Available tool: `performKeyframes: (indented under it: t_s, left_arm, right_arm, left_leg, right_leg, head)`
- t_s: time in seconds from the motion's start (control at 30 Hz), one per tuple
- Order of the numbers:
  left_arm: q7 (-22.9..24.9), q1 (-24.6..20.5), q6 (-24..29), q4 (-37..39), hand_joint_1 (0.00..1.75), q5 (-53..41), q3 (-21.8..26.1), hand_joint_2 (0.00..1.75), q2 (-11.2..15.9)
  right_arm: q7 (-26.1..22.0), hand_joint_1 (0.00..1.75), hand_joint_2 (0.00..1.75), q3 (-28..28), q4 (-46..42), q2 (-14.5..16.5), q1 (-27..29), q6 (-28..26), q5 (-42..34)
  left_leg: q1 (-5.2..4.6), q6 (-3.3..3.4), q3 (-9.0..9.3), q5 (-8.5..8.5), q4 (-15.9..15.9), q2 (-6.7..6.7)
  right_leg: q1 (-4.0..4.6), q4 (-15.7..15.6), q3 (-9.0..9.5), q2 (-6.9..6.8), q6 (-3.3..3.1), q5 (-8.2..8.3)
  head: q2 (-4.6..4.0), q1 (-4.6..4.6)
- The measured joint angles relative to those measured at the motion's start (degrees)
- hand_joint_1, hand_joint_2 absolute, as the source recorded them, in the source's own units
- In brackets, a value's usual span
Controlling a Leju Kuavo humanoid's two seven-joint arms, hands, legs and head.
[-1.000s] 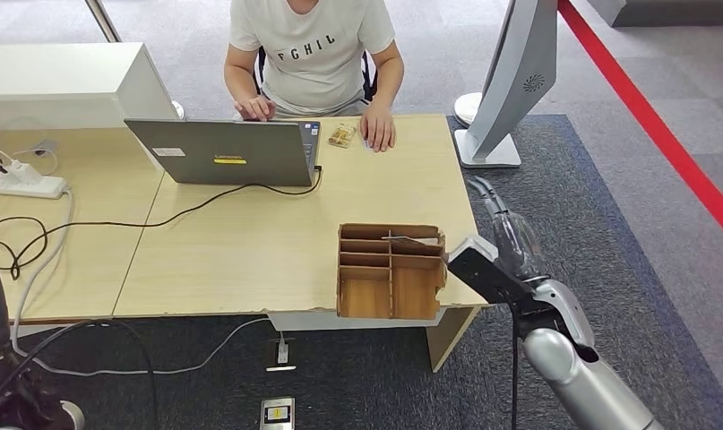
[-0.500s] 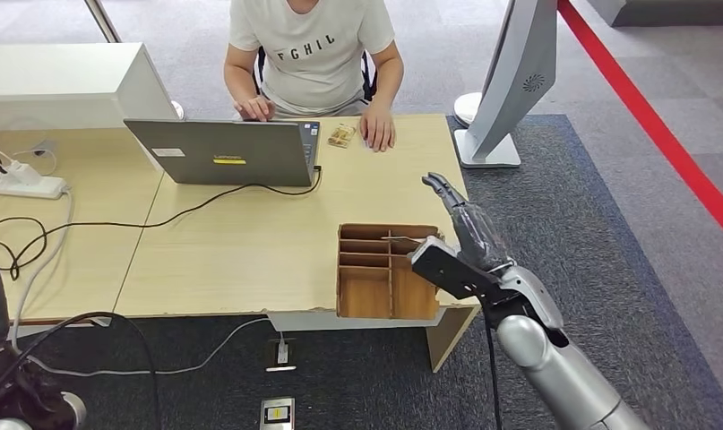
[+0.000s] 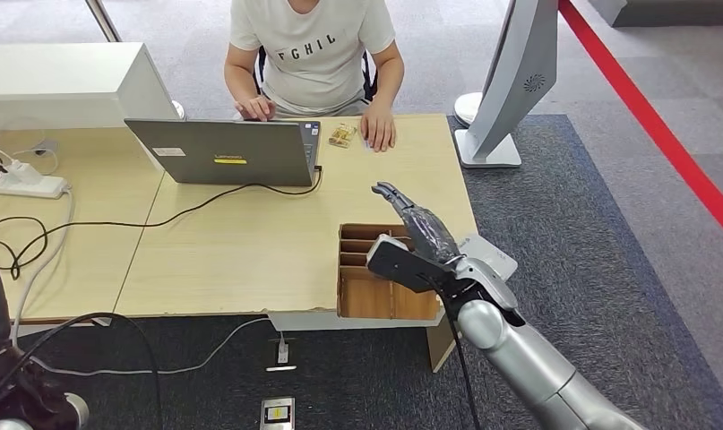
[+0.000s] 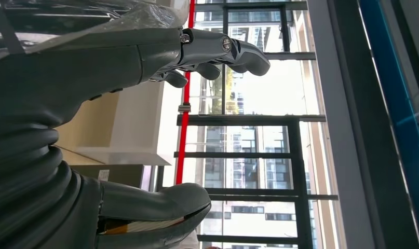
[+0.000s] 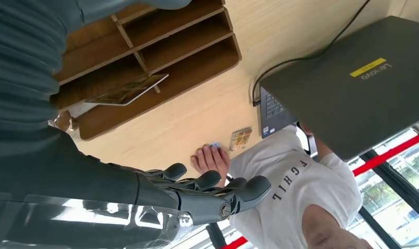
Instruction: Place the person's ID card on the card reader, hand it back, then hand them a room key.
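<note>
- Since the earlier pictures, the right hand (image 3: pixel 417 228) has swung in from past the table's edge and now sits over the wooden box (image 3: pixel 362 291), with its fingers pointing toward 11 o'clock.
- Its fingers (image 5: pixel 212 189) are stretched out straight and a little apart, and they hold nothing.
- Thin clear plastic wraps part of this hand.
- The wooden box has several slots and stands at the near edge of the table (image 3: pixel 250 242).
- One flat card (image 5: pixel 126 89) lies in a slot of the box, tilted. It cannot be told if this is a room key.
- A small yellowish card (image 3: pixel 341 135) lies on the table at about 12 o'clock from the box, just beside the person's hand (image 3: pixel 378 132). It may be the ID card, but it is too small to tell.
- A person in a white shirt (image 3: pixel 310 49) sits at the far side of the table, with one hand on the open laptop (image 3: pixel 219 152).
- The left hand (image 4: pixel 145 129) is held up in front of tall windows. Its fingers are apart and it holds nothing.
- A white flat thing (image 3: pixel 487 253) lies at 3 o'clock from the right hand, past the table's corner.
</note>
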Motion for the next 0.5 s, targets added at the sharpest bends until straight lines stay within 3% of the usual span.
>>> performKeyframes:
  t_s: [0.27,0.5]
  left_arm:
    - [-1.0,-0.3,0.0,0.8,0.00,1.2,-0.2,1.75,0.0]
    - [-1.4,-0.4,0.0,1.5,0.00,1.4,-0.3,1.75,0.0]
  right_arm:
    - [0.2,0.00,1.75,1.8,4.2,0.7,-1.3,-0.7,-0.5]
    - [0.7,0.00,1.75,2.3,10.5,-0.5,-3.8,-5.8,0.6]
  left_leg:
    - [0.00,0.00,0.00,0.00,0.0,0.00]
    - [-0.01,0.00,0.01,0.00,0.0,0.00]
  right_leg:
    - [0.00,0.0,-0.01,0.00,0.00,0.00]
    - [-0.01,0.0,-0.01,0.00,0.02,0.02]
  head:
    - [0.00,-0.01]
    - [0.00,0.01]
